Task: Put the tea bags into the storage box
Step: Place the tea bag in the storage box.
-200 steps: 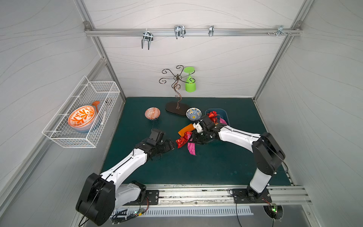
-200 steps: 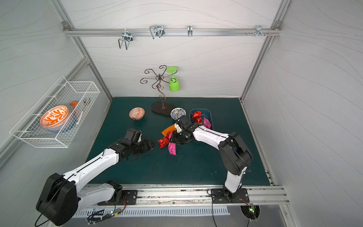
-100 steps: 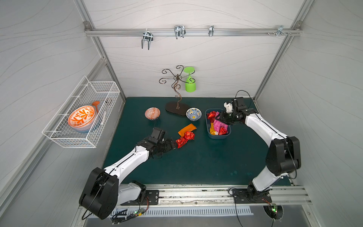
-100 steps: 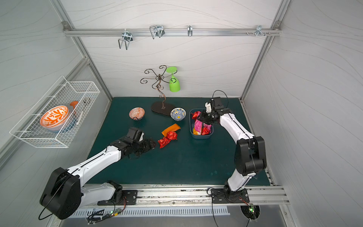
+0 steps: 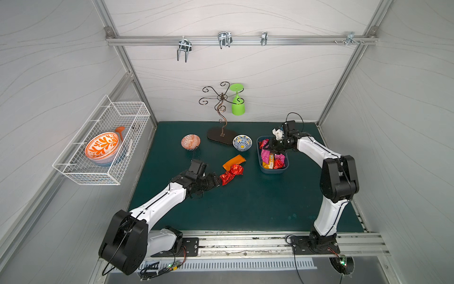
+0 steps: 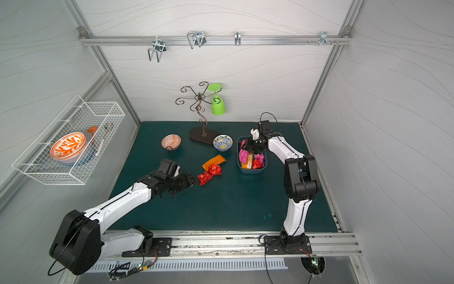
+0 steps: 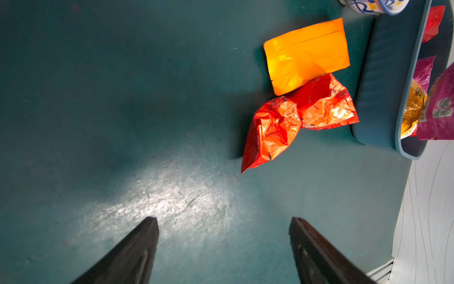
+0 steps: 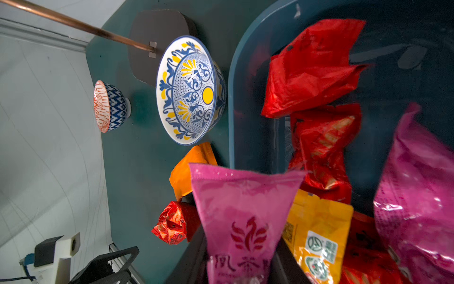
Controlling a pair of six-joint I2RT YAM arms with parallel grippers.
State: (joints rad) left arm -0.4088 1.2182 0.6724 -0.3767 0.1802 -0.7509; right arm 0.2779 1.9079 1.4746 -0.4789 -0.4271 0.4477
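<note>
Three tea bags [image 5: 232, 169] lie loose on the desk [image 5: 245, 204], left of the storage box [image 5: 272, 171]: an orange tea bag [image 7: 307, 51] touching two crinkled red tea bags [image 7: 270, 132]. The left end effector [image 7: 222, 218] gapes wide and empty, just beside the nearer red one. The right end effector [image 5: 272, 147] pinches a pink tea bag [image 8: 243, 209], printed with a red emblem and Chinese characters, over the box's far half. A yellow packet [image 8: 317, 236] inside carries round green logos. Bare desk spreads on the near side.

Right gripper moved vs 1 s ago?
Yes. The right gripper went from left of the storage box to above it, shut on a pink tea bag.
</note>
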